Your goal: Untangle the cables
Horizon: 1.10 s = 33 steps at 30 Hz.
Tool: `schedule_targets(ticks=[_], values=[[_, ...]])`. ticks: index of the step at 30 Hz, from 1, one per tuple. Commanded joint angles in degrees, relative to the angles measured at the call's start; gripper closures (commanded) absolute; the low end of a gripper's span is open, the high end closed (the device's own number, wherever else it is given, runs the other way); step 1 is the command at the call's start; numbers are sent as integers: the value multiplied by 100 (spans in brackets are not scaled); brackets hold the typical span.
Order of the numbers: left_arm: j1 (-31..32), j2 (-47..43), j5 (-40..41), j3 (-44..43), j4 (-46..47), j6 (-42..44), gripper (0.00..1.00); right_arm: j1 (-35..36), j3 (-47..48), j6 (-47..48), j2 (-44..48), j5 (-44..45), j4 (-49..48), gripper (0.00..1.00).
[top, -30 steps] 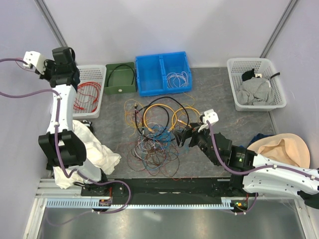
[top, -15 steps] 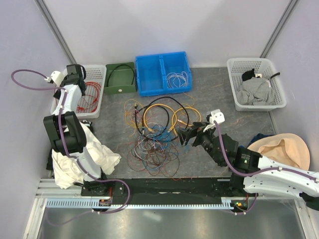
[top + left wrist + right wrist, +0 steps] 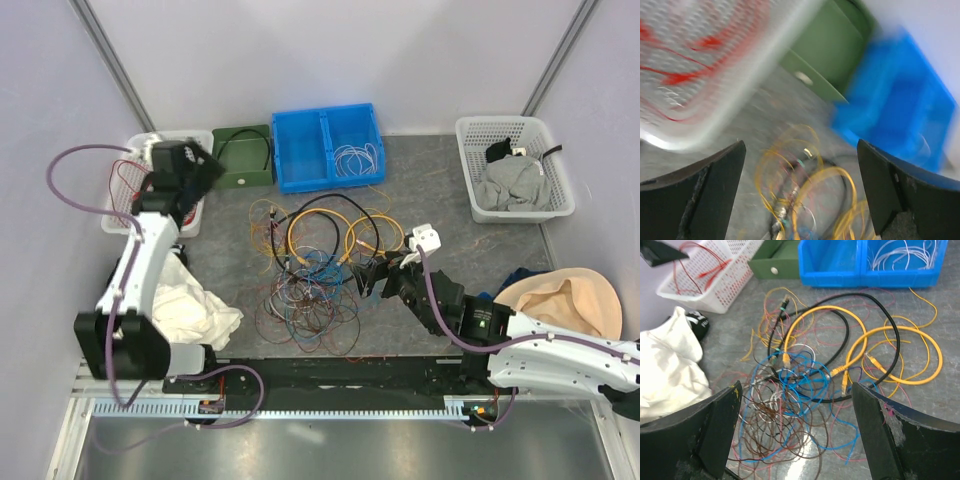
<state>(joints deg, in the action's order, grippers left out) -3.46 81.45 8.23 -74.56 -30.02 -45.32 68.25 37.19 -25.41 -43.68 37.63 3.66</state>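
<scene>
The cables [image 3: 810, 375] are spread on the table [image 3: 430, 170] directly ahead of the right gripper [image 3: 796, 387], seen between its fingers [image 3: 715, 430]. Beyond them a two-compartment bin [image 3: 860, 277] is set, with thin wires [image 3: 900, 255] lying in its right compartment. A smaller bin [image 3: 777, 262] is placed to its left, and a mesh basket [image 3: 715, 270] further left. A crumpled cloth [image 3: 665, 370] is found left of this gripper. From the left gripper [image 3: 801, 145], the mesh basket is seen to the left, the smaller bin ahead, the two-compartment bin to the right, and the cables below.
</scene>
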Motion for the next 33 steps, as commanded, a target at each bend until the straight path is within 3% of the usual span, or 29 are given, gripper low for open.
schedule_targets(ticks=[1,2,7,11,19,26,29,33], values=[[1398,-1297,-525,1291,1541,672,0,-5,-115,-166,-166,201,-67,2],[1941,-1429,-481,1443,1778,726,0,4,-115,-184,-211,219,-24,2],[2999,-1588,-769,2295,2052,849,1,-5,-159,-359,-316,245,205,2],[3921,-1624,-210,2946,2149,929,1,-5,-300,-500,-281,342,284,2],[4047,-1194,372,3589,1702,367,1,-5,-519,-772,-220,421,504,2],[4152,-385,162,3651,1912,137,1,-5,-564,-817,-123,508,635,2],[4196,-77,74,3624,1956,146,12,-5,-502,-790,-53,649,820,2],[4257,-513,117,3712,2000,111,60,-5,-502,-781,184,737,969,2]])
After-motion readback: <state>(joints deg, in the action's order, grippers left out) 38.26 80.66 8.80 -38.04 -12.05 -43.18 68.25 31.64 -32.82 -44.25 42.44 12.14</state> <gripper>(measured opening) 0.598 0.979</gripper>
